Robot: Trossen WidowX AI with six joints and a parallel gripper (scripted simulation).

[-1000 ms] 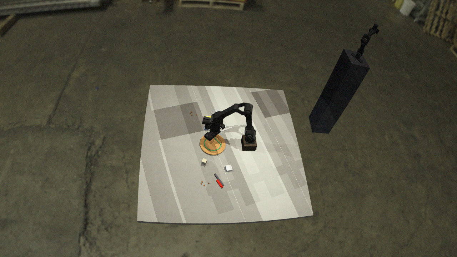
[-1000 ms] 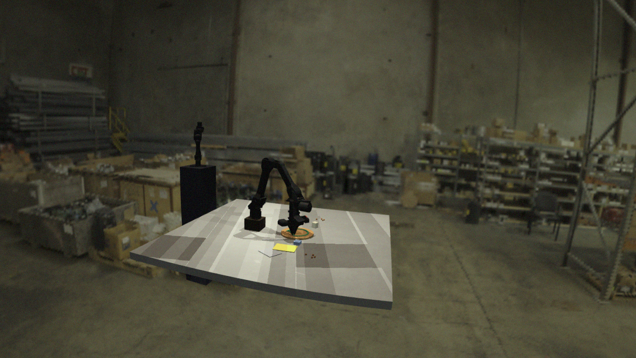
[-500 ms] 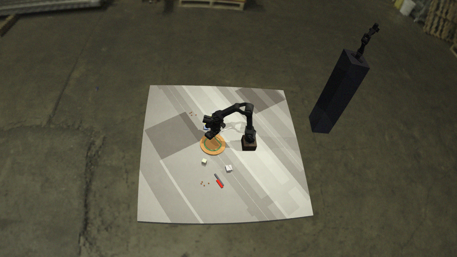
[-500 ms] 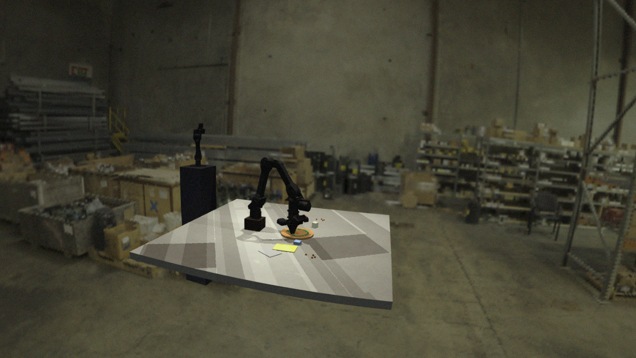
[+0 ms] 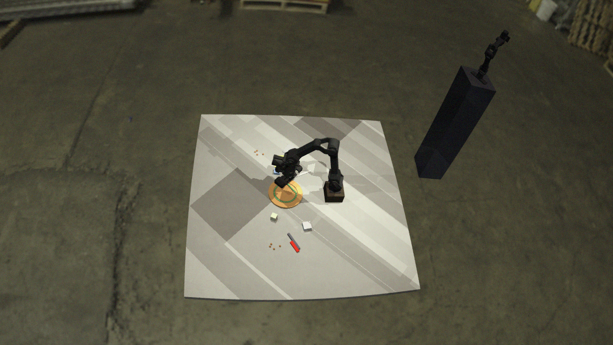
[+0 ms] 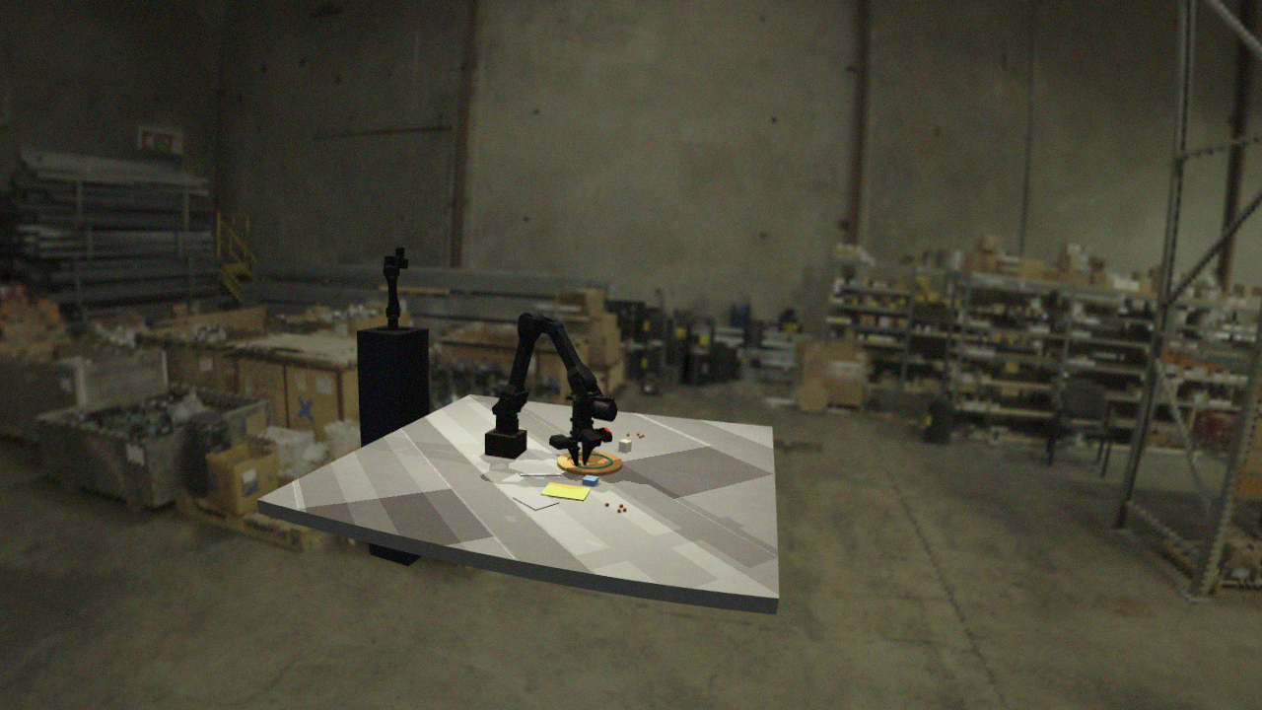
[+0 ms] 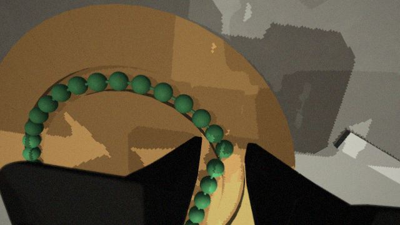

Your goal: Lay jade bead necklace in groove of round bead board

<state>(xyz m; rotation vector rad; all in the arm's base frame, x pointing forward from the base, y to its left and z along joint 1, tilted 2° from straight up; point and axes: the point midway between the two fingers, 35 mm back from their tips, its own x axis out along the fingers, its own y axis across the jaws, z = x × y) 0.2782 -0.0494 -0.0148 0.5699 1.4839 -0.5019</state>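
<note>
The green jade bead necklace (image 5: 286, 201) (image 7: 119, 81) lies on the round orange-brown bead board (image 5: 285, 205) (image 6: 617, 465) (image 7: 94, 34). In the wrist view its far arc follows the groove. At the right, near my fingertips, the strand bends inward and runs down inside the groove's curve, away from it. My gripper (image 6: 581, 461) (image 7: 223, 147) is open low over the board, one finger on each side of the strand, with gaps between beads and fingers. The part of the necklace nearest the wrist camera is hidden by the fingers or out of frame.
A blue block (image 5: 274, 171) (image 6: 590, 480) and a yellow sheet (image 6: 565, 490) lie close to the board. A pale cube (image 5: 273, 216) (image 6: 624, 445), a white block (image 5: 306, 225), a red-handled tool (image 5: 294, 246) and small brown beads (image 5: 279, 246) lie on its other side.
</note>
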